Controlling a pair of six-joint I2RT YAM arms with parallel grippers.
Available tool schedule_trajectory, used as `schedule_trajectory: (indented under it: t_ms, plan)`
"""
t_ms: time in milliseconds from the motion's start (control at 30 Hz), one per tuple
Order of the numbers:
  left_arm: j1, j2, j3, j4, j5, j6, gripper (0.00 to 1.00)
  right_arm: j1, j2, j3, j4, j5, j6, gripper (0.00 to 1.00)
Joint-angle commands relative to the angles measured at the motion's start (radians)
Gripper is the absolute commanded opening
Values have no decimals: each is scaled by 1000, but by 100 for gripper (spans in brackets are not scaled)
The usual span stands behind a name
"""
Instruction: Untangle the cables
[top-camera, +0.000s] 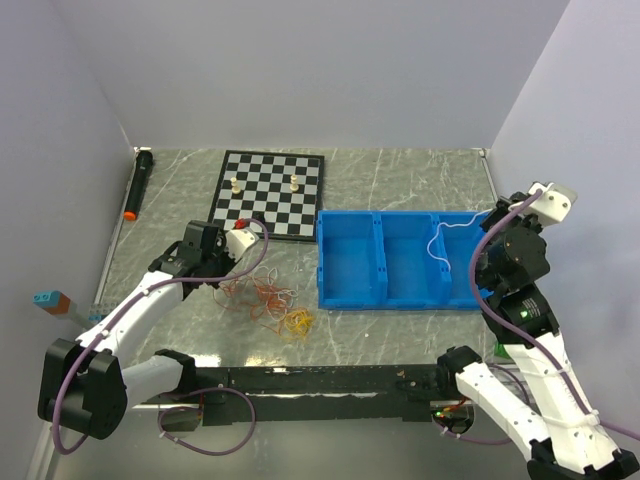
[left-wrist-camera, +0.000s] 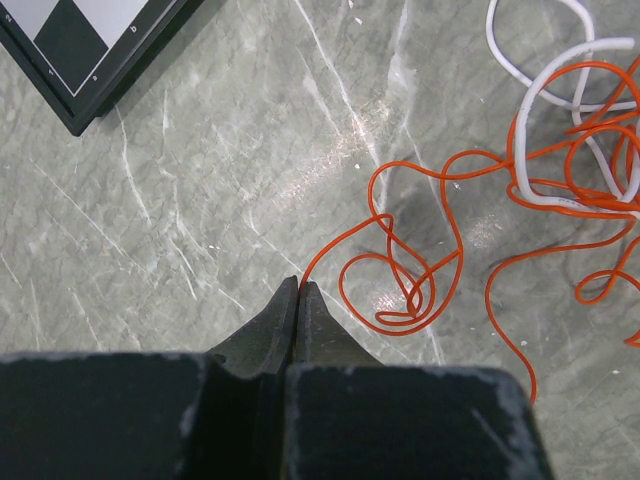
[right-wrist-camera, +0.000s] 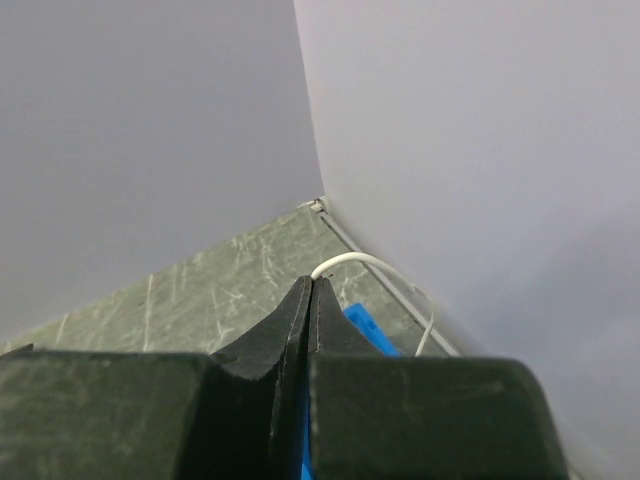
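Your left gripper (left-wrist-camera: 300, 288) is pinched tight on an orange cable (left-wrist-camera: 372, 195) that loops off toward 4 o'clock. Your right gripper (right-wrist-camera: 312, 282) is clamped on a white cable (right-wrist-camera: 350, 257) above the blue bin (top-camera: 400, 302). The tangle (top-camera: 272, 300) lies at 8 o'clock from that bin.

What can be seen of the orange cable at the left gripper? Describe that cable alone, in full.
The orange cable is a thin, smooth, flexible cord, plastic-coated by its look. One end is pinched between the shut tips of the left gripper. From there it lies in loose loops and curls on the grey marbled table, and farther on it crosses and tangles with a white cable. Where it ends is out of view.
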Motion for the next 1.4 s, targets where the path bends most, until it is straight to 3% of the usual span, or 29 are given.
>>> schedule_trajectory:
  t_ms: [0,533,733,933,1233,1267,1300,1367]
  plan:
    - [-3,7,-4,37,-2,-5,1,-36,-7,19,30,8,-13,0]
    - [-1,-3,-26,42,-2,-5,1,-114,42,23,26,134,39,0]
    - [-3,0,-20,37,4,-11,1,-117,90,6,-39,143,163,0]
    - [-1,-7,-24,37,4,-10,1,-119,139,-19,-255,66,426,0]
    - [-1,0,-40,54,1,-11,1,-119,136,-132,-313,-24,567,0]
    - [-3,1,-40,53,4,-11,1,-117,141,-134,-324,-35,581,2]
    - [-1,3,-38,54,4,-13,1,-120,145,-131,-342,-43,598,15]
    - [-1,6,-38,57,7,-13,1,-121,147,-117,-379,-78,621,55]
